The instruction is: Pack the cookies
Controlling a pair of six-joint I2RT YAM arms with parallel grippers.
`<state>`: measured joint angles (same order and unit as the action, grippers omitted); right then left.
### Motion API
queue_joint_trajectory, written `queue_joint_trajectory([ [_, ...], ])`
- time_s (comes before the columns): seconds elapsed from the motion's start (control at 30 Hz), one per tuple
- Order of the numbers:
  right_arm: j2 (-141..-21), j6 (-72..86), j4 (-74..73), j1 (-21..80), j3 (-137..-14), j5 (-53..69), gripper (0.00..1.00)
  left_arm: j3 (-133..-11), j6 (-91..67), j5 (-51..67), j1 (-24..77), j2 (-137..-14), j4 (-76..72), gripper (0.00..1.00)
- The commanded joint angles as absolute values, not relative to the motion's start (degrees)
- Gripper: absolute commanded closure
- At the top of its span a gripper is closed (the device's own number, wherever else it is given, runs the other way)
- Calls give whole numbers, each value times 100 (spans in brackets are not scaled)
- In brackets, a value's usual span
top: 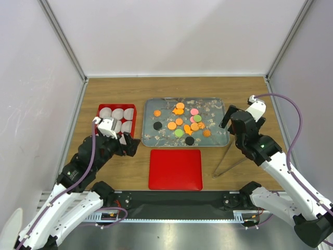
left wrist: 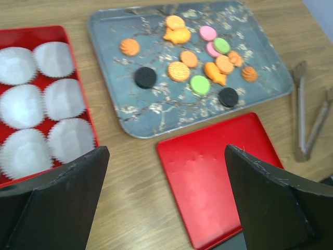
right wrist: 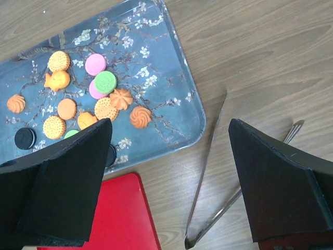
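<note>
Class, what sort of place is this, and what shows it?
Probably a robot test cell: white panel walls enclose a wooden table, with the left arm and right arm mounted at its edge.

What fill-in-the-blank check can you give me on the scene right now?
All the cookies lie on the floral ____. The paper cups in the red box hold ____ cookies. The tongs lie to the ____ of the red lid. The left gripper and right gripper are both ____.
Missing words: tray; no; right; open.
</note>
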<state>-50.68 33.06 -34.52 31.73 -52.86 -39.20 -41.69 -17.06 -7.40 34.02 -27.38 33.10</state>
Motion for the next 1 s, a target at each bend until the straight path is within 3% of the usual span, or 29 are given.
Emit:
queue_joint_trajectory([
  [0.0, -5045, 3428, -3656, 3155, -5668, -4034, 0, -4350, -1950, -265, 3437, -2988, 2937, 0],
  [0.1, -5027, 3410, -3709, 3138, -5809, -3999, 0, -4377, -2257, -88, 3585, -3295, 2551, 0],
  [0.43, -5062, 3384, -4455, 2681, -6730, -3683, 0, -4737, -2101, -1178, 5887, -5464, 705, 0],
  [0.6, -5019, 3331, -4658, 2435, -7373, -3473, 0, -5280, -1671, -879, 6389, -7096, -296, 0],
  [0.97, -5142, 3349, -5115, 2399, -8279, -3410, 0, -7039, -1178, -686, 7128, -10158, -703, 0],
])
